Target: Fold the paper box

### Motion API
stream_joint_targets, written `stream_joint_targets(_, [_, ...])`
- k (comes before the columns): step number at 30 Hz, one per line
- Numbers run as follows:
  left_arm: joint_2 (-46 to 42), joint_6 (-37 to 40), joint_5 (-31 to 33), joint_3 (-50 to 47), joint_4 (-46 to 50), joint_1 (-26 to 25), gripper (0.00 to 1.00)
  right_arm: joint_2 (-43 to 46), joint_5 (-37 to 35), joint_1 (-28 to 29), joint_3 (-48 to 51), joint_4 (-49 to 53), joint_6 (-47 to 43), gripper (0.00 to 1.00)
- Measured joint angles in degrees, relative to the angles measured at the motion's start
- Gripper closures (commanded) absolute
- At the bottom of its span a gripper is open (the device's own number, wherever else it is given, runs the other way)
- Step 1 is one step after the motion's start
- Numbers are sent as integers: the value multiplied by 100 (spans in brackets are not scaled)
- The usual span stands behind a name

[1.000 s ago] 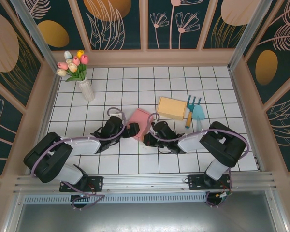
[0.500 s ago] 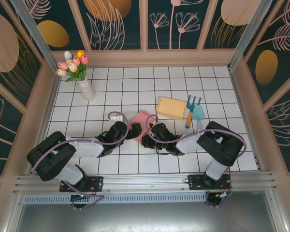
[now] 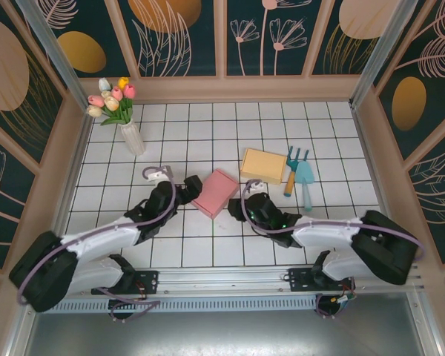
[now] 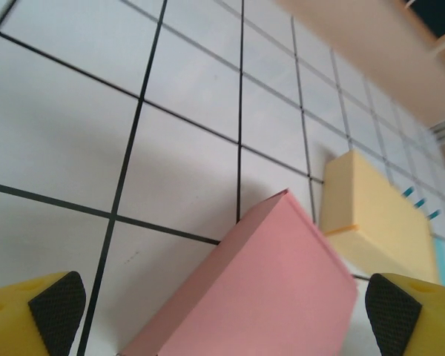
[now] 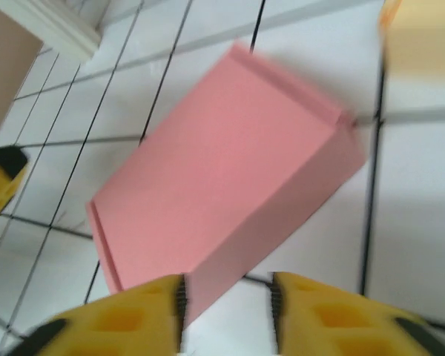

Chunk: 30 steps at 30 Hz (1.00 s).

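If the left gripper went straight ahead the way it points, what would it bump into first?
Most likely the pink paper box, lying straight ahead of the left gripper between its wide-open fingers. The yellow box sits beyond it, so it would come later.

Paper box (image 3: 216,193) on the table (image 3: 208,126) between left pincer (image 3: 190,185) and right pincer (image 3: 245,206), block (image 3: 262,165) behind it

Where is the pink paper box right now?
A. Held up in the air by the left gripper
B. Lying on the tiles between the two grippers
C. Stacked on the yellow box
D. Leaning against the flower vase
B: the pink paper box lies closed on the white tiles, with the left gripper on one side and the right gripper on the other.
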<state>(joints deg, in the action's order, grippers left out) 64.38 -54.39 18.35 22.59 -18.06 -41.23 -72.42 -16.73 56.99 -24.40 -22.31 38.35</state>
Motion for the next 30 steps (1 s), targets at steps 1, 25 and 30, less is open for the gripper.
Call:
stream_joint_targets(1, [-216,-74,26,-85,72,0,1,144,-166,-26,-57,140,-103,28])
stream_joint_targets(25, [125,-2092,-267,-920,-820,-765,12,-3005,2153,-1547,-3526,1274,-2524,38])
stream_joint_targets(30, [745,-2181,-424,-874,-1263,-765,13,-3331,2243,-1604,-3571,1368,-2562,38])
